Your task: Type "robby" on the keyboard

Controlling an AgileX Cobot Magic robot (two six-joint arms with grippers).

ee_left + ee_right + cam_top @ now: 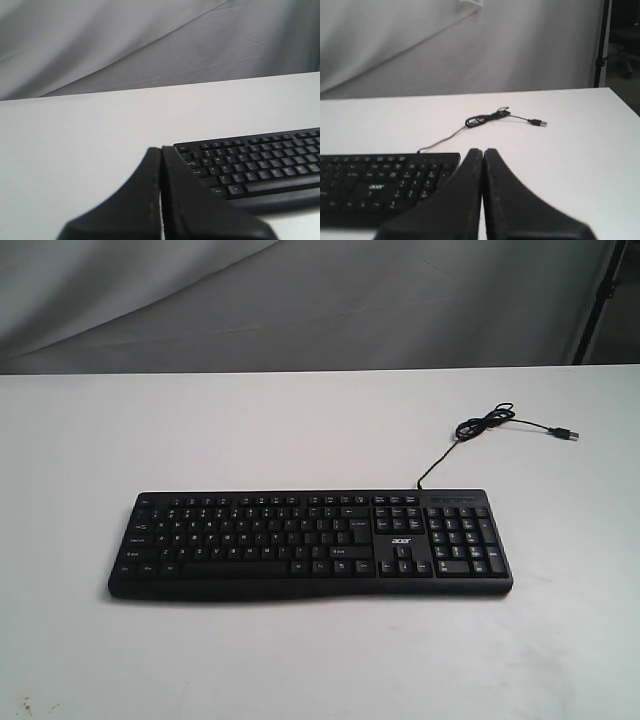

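Note:
The black keyboard (310, 543) lies flat on the white table, number pad to the right, small white logo above the arrow keys. Its thin black cable (487, 426) runs back right, coiled, ending in a loose USB plug (566, 434). Neither arm shows in the exterior view. In the left wrist view my left gripper (161, 150) is shut, empty, held near the keyboard's (257, 162) left end. In the right wrist view my right gripper (483, 151) is shut, empty, beside the keyboard's (380, 187) number-pad end, with the cable (485, 120) beyond.
The white table (300, 430) reaches back to a grey cloth backdrop (300, 300). A dark stand pole (598, 300) rises at the far right behind the table's right edge.

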